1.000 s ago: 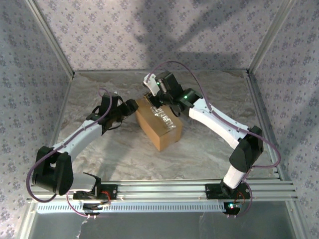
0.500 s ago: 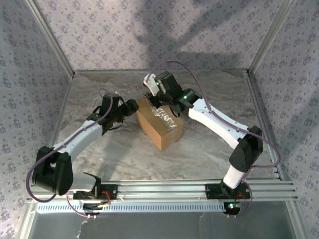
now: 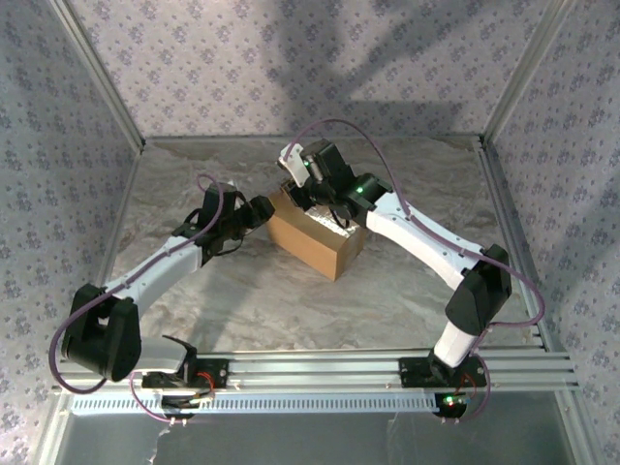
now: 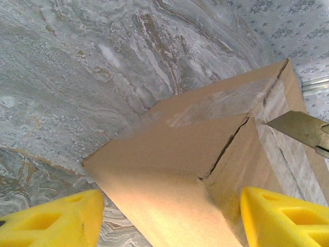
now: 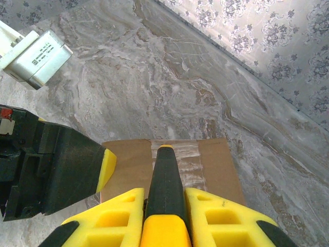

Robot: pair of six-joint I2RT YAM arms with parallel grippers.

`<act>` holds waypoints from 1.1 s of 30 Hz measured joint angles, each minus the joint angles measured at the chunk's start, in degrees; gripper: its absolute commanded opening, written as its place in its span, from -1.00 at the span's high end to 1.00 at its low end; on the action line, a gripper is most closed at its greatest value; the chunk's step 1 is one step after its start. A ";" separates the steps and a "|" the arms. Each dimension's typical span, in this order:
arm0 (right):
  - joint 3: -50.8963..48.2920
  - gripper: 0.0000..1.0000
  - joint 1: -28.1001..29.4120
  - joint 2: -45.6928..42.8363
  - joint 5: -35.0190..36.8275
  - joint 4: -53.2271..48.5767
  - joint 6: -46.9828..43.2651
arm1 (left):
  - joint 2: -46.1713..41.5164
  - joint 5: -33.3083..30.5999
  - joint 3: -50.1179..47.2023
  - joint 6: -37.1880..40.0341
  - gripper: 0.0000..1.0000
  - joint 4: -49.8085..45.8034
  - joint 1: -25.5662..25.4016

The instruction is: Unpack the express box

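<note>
The express box (image 3: 315, 242), a small brown carton with clear tape (image 5: 187, 159) along its top seam, lies mid-table. My left gripper (image 3: 263, 208) is at its left end, open, with its yellow pads (image 4: 56, 221) on either side of a box corner (image 4: 180, 149); marble shows between the left pad and the cardboard. My right gripper (image 3: 315, 189) hangs over the box's far end, shut on a black-and-yellow utility knife (image 5: 167, 180). The knife's metal blade (image 4: 298, 128) points at the taped top face. From the right wrist, the left gripper's pad (image 5: 108, 167) touches the box's left edge.
Patterned walls and aluminium posts (image 3: 107, 82) close in the marble-look table (image 3: 407, 184) on three sides. A ribbed metal rail (image 3: 387, 373) runs along the near edge between the arm bases. Open table lies in front of the box and at the back.
The box has swung round, its near end shifting to the right. My left gripper moved slightly right with it. The right gripper with the knife stayed nearly still.
</note>
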 measured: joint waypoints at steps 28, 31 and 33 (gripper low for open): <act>-0.37 1.00 -0.22 -0.46 -0.66 -0.02 0.87 | -0.48 -0.15 0.98 1.90 -0.40 -2.32 3.13; -0.37 1.00 -0.22 -0.44 -0.44 -0.04 0.87 | -0.48 -0.44 2.51 3.10 -0.40 -4.96 3.13; -0.37 1.00 -0.22 -0.44 -0.42 -0.04 0.87 | -0.39 -0.59 3.63 3.93 -0.40 -6.32 3.13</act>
